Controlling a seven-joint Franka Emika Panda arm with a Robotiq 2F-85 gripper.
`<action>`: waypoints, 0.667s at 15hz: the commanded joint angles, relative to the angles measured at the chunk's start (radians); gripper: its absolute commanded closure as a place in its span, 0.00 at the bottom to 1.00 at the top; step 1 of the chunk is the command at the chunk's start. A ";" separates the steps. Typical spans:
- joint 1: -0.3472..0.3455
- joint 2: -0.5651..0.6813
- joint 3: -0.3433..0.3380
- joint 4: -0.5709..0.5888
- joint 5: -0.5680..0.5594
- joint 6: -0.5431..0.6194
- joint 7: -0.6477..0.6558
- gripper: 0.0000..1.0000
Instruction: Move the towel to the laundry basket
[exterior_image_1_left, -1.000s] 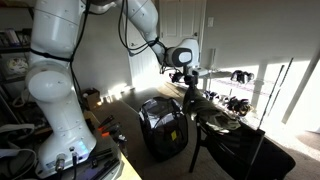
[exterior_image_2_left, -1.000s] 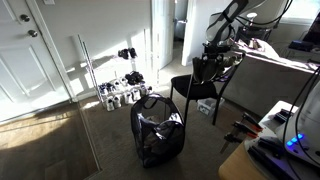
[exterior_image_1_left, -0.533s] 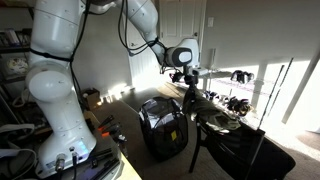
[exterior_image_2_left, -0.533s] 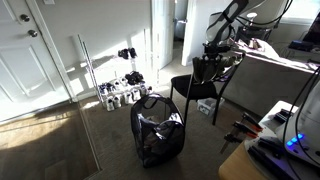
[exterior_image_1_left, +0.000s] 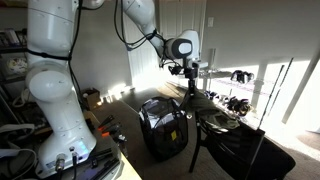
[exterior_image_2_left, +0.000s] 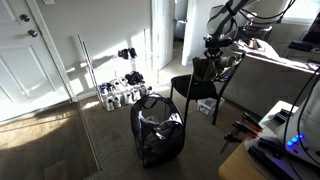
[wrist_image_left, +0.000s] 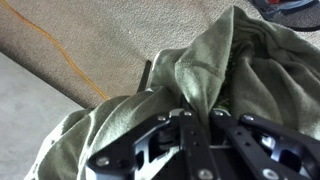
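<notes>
Comparing an exterior view with its counterpart of a second ago shows the Robotiq gripper (exterior_image_1_left: 188, 66) standing higher than it did, with the wrist of the white arm (exterior_image_1_left: 60, 70) raised accordingly. The olive-green cloth towel (exterior_image_1_left: 190, 88) lies in a wide bunch over the black chair (exterior_image_1_left: 225, 128), its top held by the gripper. The black mesh laundry basket (exterior_image_1_left: 163, 125) stands on the floor just beside the chair, on the side nearer the robot base, with its mouth open upward.

In an exterior view from the opposite direction, the gripper (exterior_image_2_left: 212, 46) also sits slightly higher than before. The towel (exterior_image_2_left: 207, 70) drapes down at the chair (exterior_image_2_left: 190, 88); whether its lower edge is clear of the seat cannot be determined. The laundry basket (exterior_image_2_left: 157, 135) stands in front of the chair, lower than the towel and apart from it.

In the wrist view, the gripper (wrist_image_left: 192, 108) has its fingers drawn together on a bunched fold of the towel (wrist_image_left: 255, 70), pinching the fabric into a ridge. Beige carpet (wrist_image_left: 70, 40) shows beyond the cloth.

The rise suggests that the grasp holds and the lift has begun. Remaining steps, as judged: raise until the cloth clears the chair, carry it over the laundry basket, then release. Trailing fabric may snag on the chair.
</notes>
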 joint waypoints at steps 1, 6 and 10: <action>-0.003 -0.097 0.017 0.000 -0.012 -0.103 -0.002 0.95; -0.018 -0.158 0.076 0.077 0.047 -0.221 -0.039 0.95; -0.008 -0.174 0.138 0.161 0.110 -0.253 -0.056 0.95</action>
